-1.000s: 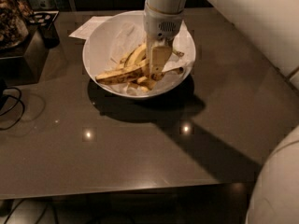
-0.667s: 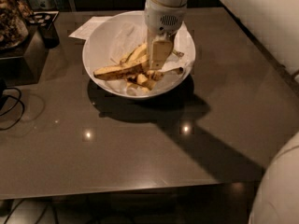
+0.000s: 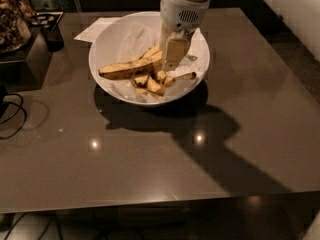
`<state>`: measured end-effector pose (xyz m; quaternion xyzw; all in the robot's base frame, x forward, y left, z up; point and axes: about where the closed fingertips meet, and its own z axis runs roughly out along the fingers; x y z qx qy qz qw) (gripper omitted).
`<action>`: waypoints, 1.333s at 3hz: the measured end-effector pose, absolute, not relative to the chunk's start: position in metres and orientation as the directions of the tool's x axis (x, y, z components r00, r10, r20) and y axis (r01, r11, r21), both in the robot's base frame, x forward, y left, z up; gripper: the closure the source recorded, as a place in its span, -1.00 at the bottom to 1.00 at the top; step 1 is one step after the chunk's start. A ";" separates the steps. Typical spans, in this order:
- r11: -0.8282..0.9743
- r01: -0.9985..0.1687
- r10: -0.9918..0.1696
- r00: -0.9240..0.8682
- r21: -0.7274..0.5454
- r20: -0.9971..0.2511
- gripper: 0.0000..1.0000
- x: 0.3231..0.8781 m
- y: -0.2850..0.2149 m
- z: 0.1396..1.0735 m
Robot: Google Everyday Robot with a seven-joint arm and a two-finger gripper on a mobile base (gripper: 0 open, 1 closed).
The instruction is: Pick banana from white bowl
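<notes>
A big white bowl [image 3: 107, 44] sits on the far part of a dark shiny table [image 3: 150, 164]. Crinkly see-through wrap [image 3: 131, 36] lines the inside of the bowl. The banana [image 3: 125, 70] is being lifted from the bowl, long and yellow with brown spots. Its left end points at the bowl's left wall and its right end goes under the gripper [image 3: 174, 54]. The gripper hangs straight down into the right half of the bowl from a white arm [image 3: 186, 4], and the top of the arm is cut off by the edge of the view. The gripper's tip sits right at the banana's right end and hides it, but the gripper has hold of the banana. Some smaller yellow and brown pieces [image 3: 152, 83] lie just in front of the banana, near the bowl's bottom, and it is hard to make out what they are. A sheet of paper [image 3: 92, 30] peeks out from behind the bowl on the far left. A dark cable [image 3: 12, 115] curls at the left edge.
</notes>
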<state>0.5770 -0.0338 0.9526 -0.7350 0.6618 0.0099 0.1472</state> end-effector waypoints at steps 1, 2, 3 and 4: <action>-0.041 -0.983 -0.974 0.079 -0.180 -0.211 1.00 0.563 -0.041 0.961; 0.018 -0.986 -0.972 0.022 -0.167 -0.236 1.00 0.544 -0.051 0.973; 0.086 -0.984 -0.965 -0.043 -0.158 -0.259 1.00 0.525 -0.065 0.976; 0.152 -0.976 -0.957 -0.106 -0.155 -0.269 1.00 0.502 -0.081 0.980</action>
